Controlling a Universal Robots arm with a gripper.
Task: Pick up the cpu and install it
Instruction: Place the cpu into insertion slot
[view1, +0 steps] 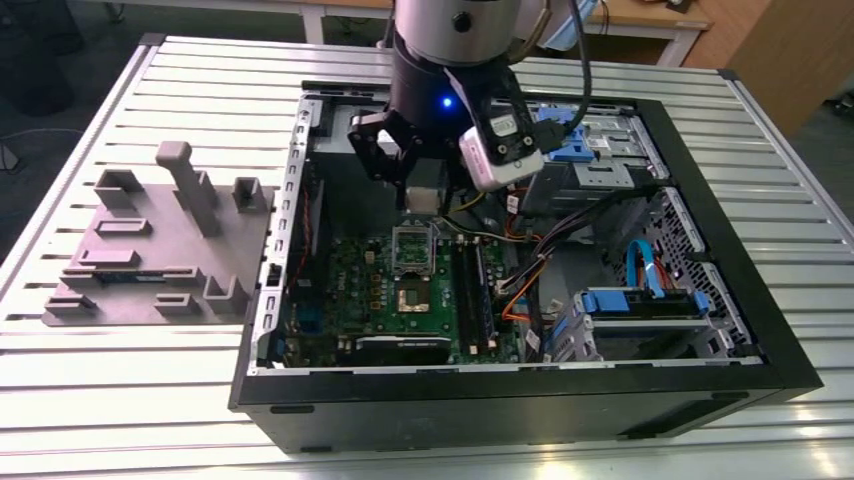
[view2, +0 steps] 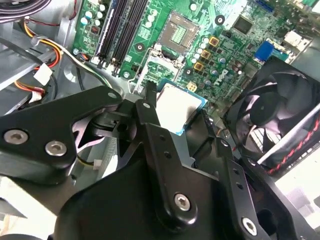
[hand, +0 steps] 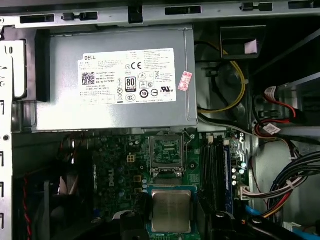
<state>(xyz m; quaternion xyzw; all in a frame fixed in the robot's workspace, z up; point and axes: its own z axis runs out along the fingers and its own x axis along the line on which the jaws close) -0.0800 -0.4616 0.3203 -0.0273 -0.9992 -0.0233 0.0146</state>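
Slatted metal table (view1: 120, 400) carries an open computer case (view1: 534, 400) mid-frame in the exterior view. 2 fingers (view2: 145, 110) pinch the cpu (view2: 177, 107) above the motherboard (hand: 115, 165), near its bare socket (hand: 165, 151). Carry step, I judge; seating calls for squaring it over the socket, level.

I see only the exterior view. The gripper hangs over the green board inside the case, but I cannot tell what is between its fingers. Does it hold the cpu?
Observer: Yes. In the first wrist view the gripper holds the cpu, silvery top toward the camera.
Operator: Is the socket free?
Observer: In the second wrist view the socket shows bare contacts, with nothing lying in it.
Operator: Does the cpu cover it?
Observer: Yes. In the first wrist view the cpu hides the socket from sight.
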